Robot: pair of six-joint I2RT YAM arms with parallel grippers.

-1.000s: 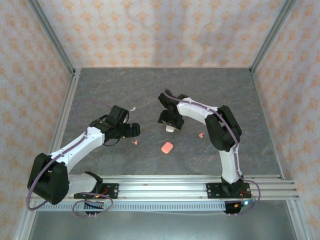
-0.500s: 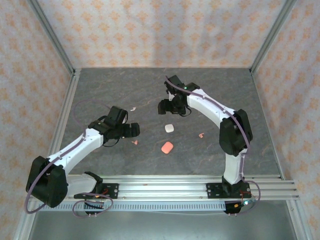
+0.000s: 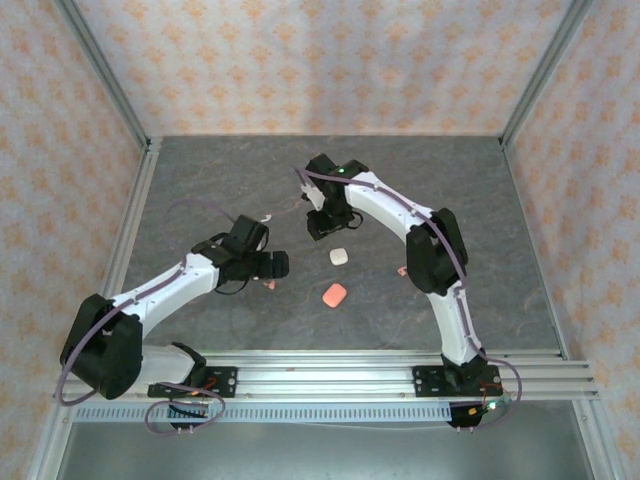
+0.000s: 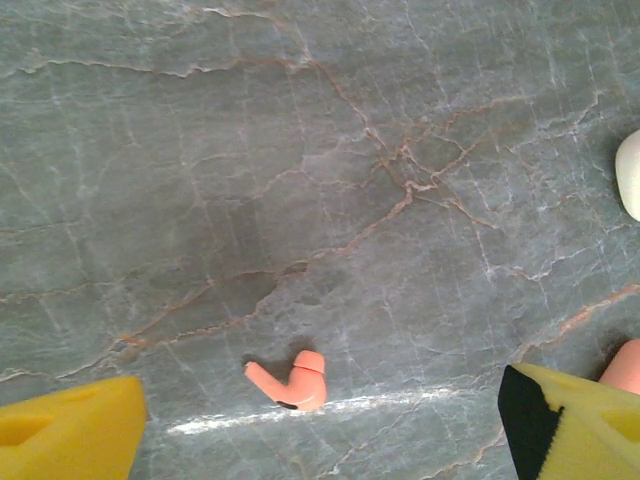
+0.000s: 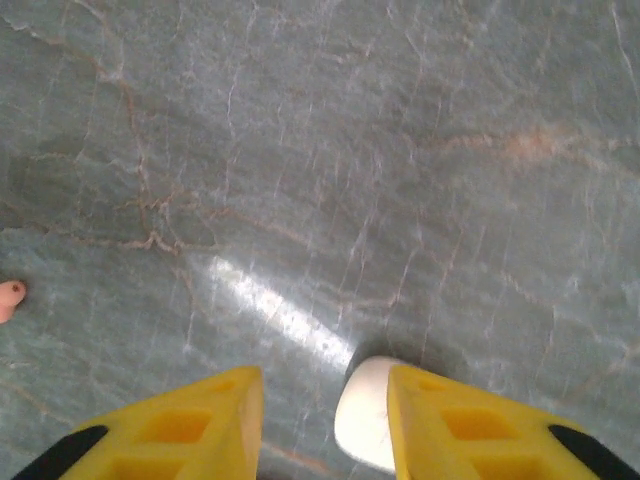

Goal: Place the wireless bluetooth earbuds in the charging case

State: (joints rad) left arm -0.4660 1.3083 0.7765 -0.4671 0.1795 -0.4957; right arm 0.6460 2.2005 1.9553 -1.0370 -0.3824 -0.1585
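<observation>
A coral earbud [image 4: 290, 380] lies on the stone table between the wide-apart yellow fingers [image 4: 70, 430] of my open left gripper [image 4: 320, 440]. From above, that coral earbud [image 3: 268, 284] sits just below the left gripper [image 3: 276, 265]. A whitish earbud [image 3: 266, 217] lies further back. Another coral earbud [image 3: 402, 270] lies to the right. The white case [image 3: 339, 256] and the coral case [image 3: 334, 295] lie shut mid-table. My right gripper [image 3: 321, 228] hovers partly closed just left of the white case [image 5: 365, 415], which shows low between its fingers [image 5: 470, 420]. The fourth earbud is hidden.
The dark stone table [image 3: 200, 180] is fenced by aluminium rails and patterned walls. The white case [image 4: 630, 175] and the coral case [image 4: 625, 365] sit at the right edge of the left wrist view. A coral earbud [image 5: 8, 298] peeks in at the right wrist view's left edge.
The right gripper rose off the white case, leaving it on the table, and swung back and then left. The left gripper edged right toward the coral earbud.
</observation>
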